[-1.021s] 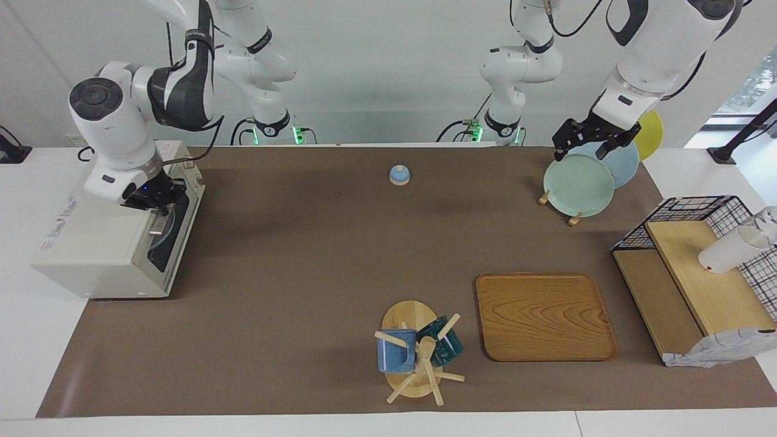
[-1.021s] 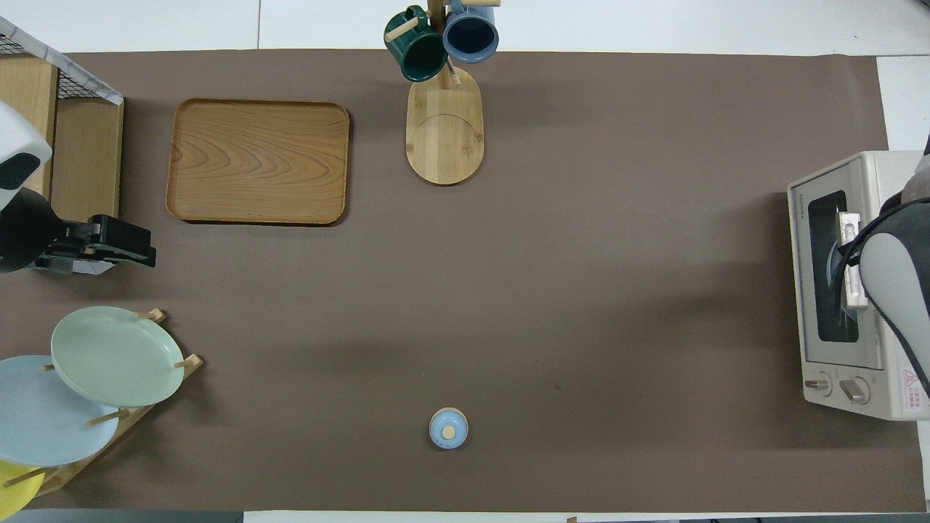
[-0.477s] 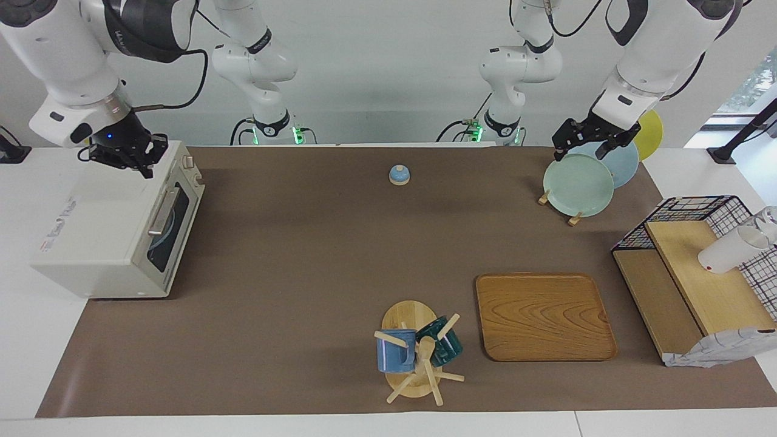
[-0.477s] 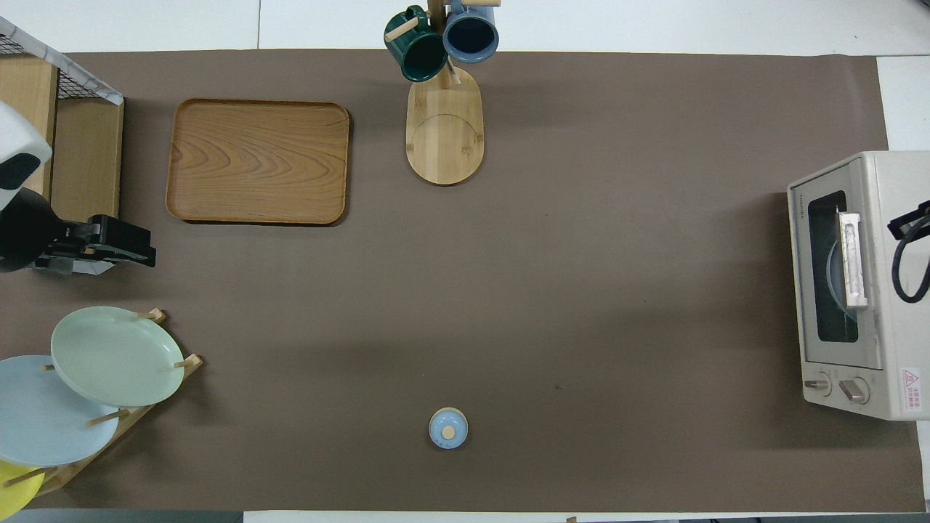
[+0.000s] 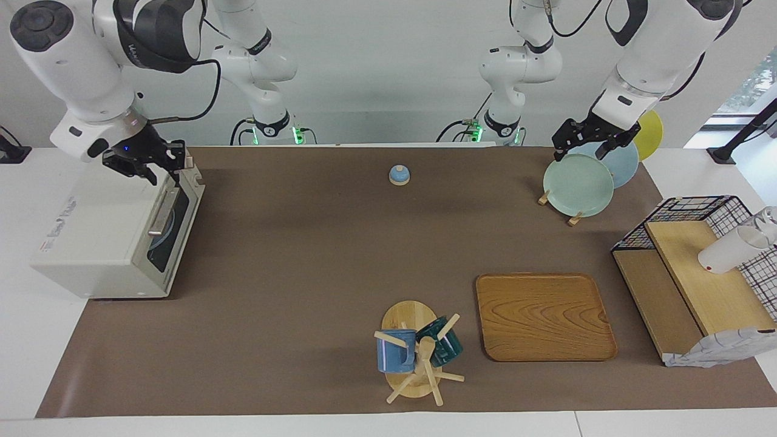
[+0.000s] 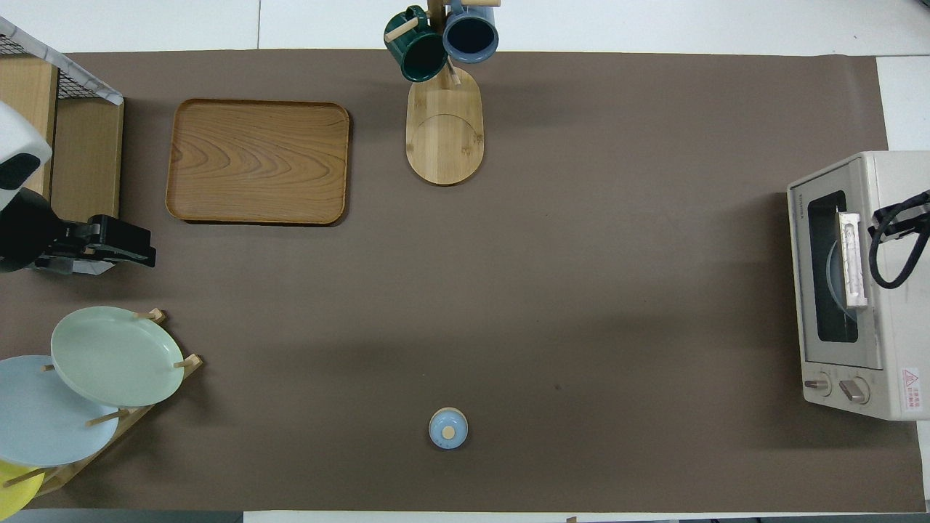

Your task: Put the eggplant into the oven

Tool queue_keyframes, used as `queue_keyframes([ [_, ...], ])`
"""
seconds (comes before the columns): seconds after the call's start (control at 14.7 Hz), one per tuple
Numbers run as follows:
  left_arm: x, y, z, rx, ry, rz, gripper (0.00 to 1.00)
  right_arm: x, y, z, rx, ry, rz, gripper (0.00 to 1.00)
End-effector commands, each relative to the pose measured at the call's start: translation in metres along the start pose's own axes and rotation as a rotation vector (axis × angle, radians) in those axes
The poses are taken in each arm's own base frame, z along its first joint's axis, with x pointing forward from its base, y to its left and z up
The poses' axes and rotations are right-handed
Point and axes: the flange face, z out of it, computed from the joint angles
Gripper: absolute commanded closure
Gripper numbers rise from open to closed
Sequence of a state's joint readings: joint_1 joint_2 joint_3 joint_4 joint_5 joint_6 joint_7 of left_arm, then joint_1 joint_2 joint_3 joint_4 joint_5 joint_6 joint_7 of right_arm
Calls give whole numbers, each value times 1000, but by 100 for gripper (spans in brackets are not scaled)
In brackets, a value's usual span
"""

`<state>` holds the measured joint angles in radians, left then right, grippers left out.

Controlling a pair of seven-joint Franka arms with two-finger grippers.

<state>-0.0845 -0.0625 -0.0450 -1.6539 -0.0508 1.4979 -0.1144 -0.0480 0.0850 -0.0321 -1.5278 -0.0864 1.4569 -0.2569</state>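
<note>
Facing view: oven (image 5: 103, 233) at the table's right-arm edge, door closed, eggplant unseen (nothing purple anywhere); right gripper (image 5: 145, 164) over its top, fingers spread, empty.

Overhead view: left gripper (image 6: 134, 245) open, empty, waiting above the plate rack (image 6: 116, 418).

Cream-white boxy toaster oven (image 5: 103, 237) with dark glass door. Brown mat (image 5: 315, 255) covers white tabletop (image 5: 24, 340). Wood-grain rectangular wooden tray (image 5: 544, 316). Pale wooden mug stand (image 6: 444, 127) holds dark green mug (image 6: 414, 52) and blue mug (image 6: 471, 33). Mint green plate (image 5: 578, 184), light blue plate (image 5: 625, 164), yellow plate (image 5: 651, 130) on rack. Small blue round bell (image 5: 399, 175), tan base. Black wire basket (image 5: 686, 209).
</note>
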Motion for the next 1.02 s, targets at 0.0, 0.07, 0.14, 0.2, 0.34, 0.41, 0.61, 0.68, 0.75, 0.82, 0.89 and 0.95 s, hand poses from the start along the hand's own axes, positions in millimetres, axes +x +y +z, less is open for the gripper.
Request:
queue_keyframes([
  [0.0,-1,-3,-1,-7,-8,6,0,-4,-2,-2,45,-2,68,0],
  [0.07,0,-3,0,-9,-8,6,0,-4,-3,-2,46,-2,68,0],
  [0.14,-1,-3,-1,-9,-8,6,0,-3,-4,-4,45,1,66,0],
  [0.2,-1,-3,-1,-9,-8,6,0,-3,-5,-5,44,1,65,0],
  [0.34,-1,-3,-1,-9,-8,6,0,-2,-5,-2,53,-6,65,0],
  [0.41,-1,-3,-1,-9,-8,6,0,-1,-14,-4,53,-7,51,0],
  [0.61,-1,-3,0,-7,-10,6,0,-4,-3,-7,85,13,98,0],
  [0.68,-1,-3,-1,-9,-8,6,0,-5,-3,-6,94,9,101,0],
  [0.75,-1,-3,0,-9,-10,6,0,-8,-3,-8,95,9,104,0],
  [0.82,-1,-2,0,-8,-10,7,0,-11,-8,-12,95,14,128,0],
  [0.89,-1,-3,-1,-7,-8,6,0,-11,-18,-14,91,13,162,0],
  [0.95,-1,-3,-1,-7,-8,6,0,-16,-24,-19,91,12,181,0],
])
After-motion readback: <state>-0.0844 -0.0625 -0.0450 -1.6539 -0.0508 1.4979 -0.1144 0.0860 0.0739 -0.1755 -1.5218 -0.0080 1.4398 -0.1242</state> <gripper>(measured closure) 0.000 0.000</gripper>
